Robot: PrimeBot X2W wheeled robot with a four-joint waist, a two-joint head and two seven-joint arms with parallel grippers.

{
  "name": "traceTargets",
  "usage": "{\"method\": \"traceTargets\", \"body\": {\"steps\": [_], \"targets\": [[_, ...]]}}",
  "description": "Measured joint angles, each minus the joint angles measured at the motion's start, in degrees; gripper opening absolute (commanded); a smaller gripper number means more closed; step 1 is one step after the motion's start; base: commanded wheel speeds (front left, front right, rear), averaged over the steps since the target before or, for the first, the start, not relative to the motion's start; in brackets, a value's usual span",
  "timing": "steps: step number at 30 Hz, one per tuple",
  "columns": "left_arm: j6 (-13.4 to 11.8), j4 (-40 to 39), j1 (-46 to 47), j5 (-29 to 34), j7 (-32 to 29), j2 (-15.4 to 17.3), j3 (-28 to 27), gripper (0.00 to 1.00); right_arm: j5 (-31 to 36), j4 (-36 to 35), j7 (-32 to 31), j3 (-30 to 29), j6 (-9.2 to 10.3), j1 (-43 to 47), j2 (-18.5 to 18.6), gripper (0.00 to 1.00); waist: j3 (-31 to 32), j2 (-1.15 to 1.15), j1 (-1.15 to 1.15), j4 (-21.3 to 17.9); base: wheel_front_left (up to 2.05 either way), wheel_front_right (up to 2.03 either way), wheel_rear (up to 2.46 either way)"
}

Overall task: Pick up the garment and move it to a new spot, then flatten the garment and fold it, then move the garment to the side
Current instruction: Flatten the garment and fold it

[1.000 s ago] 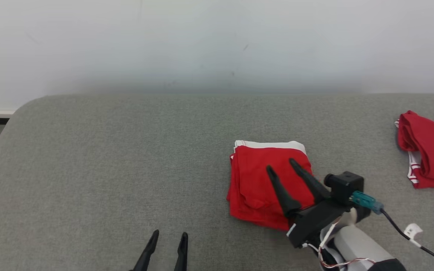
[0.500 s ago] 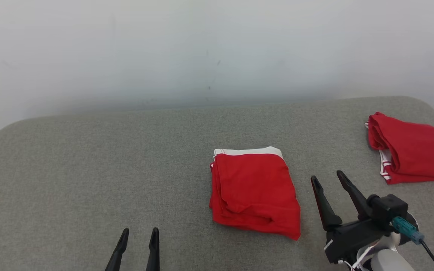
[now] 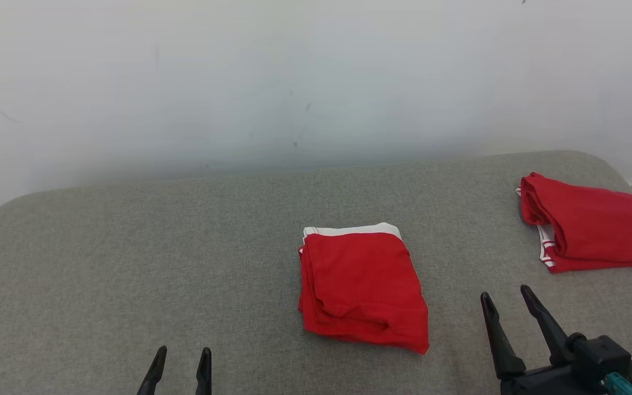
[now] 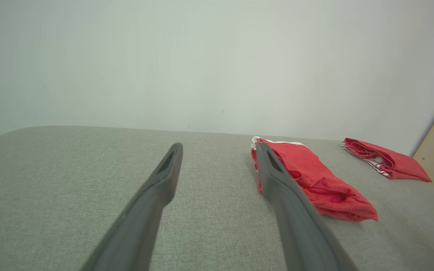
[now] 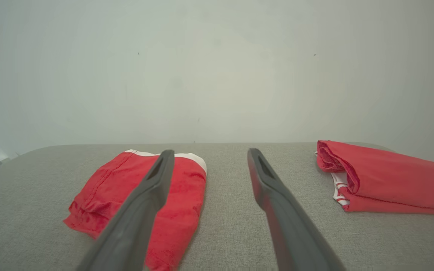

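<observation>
Grey table against a white wall. At centre the garment lies folded, touched by nothing. The right gripper, over the garment a second ago, has drawn back to its right, jaws apart and empty. The left gripper sits near-left, likewise spread and empty. A second red garment lies far right. Judgement: fold complete; move to the side outstanding.

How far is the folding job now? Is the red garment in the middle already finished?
Done: the red garment lies folded in a neat rectangle, white band at its far edge, in the middle of the grey table. In hand: nothing; the left pincer and right pincer are both open, empty and clear of the cloth. Left: probably the move to the side, perhaps beside the other red garment near the right end.
</observation>
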State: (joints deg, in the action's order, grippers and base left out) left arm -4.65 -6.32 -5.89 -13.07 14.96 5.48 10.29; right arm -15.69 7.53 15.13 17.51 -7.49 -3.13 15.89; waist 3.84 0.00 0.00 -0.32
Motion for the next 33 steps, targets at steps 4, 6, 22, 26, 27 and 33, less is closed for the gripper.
{"method": "traceTargets", "body": {"steps": [4,6,22,26,27,33], "targets": [[1.04,-0.37,-1.44,2.54,0.0,-0.44,-1.0,1.0,0.56,-2.57,0.0,-0.93,0.0,3.52,-0.51,1.0,0.88,0.0,0.0,0.06,0.0,0.0,0.0],[1.2,-0.65,-2.32,3.25,0.0,-0.74,-1.74,1.0,1.04,-3.08,-0.01,-1.03,0.0,4.83,-0.58,1.0,1.38,0.0,0.0,0.05,0.0,0.0,0.0],[3.07,0.04,-5.54,5.98,0.0,-2.3,-5.47,1.0,2.13,-3.63,-0.01,-2.07,0.0,8.32,-2.03,1.0,3.04,0.0,0.0,0.05,0.0,0.0,0.0],[3.11,0.19,-5.54,6.13,0.0,-2.38,-5.65,1.0,2.13,-3.5,-0.01,-1.87,0.0,8.33,-2.09,1.0,2.97,0.0,0.0,0.09,0.0,0.0,0.0],[3.12,0.21,-5.54,6.13,0.0,-2.42,-5.66,1.0,2.13,-3.47,-0.01,-1.85,0.0,8.33,-2.09,1.0,2.95,0.0,0.0,0.1,0.0,0.0,0.0],[3.12,0.27,-5.53,6.2,0.0,-2.48,-5.68,1.0,2.11,-3.42,-0.01,-1.77,0.0,8.37,-2.1,1.0,2.88,0.0,0.0,0.11,0.0,0.0,0.0]]}}
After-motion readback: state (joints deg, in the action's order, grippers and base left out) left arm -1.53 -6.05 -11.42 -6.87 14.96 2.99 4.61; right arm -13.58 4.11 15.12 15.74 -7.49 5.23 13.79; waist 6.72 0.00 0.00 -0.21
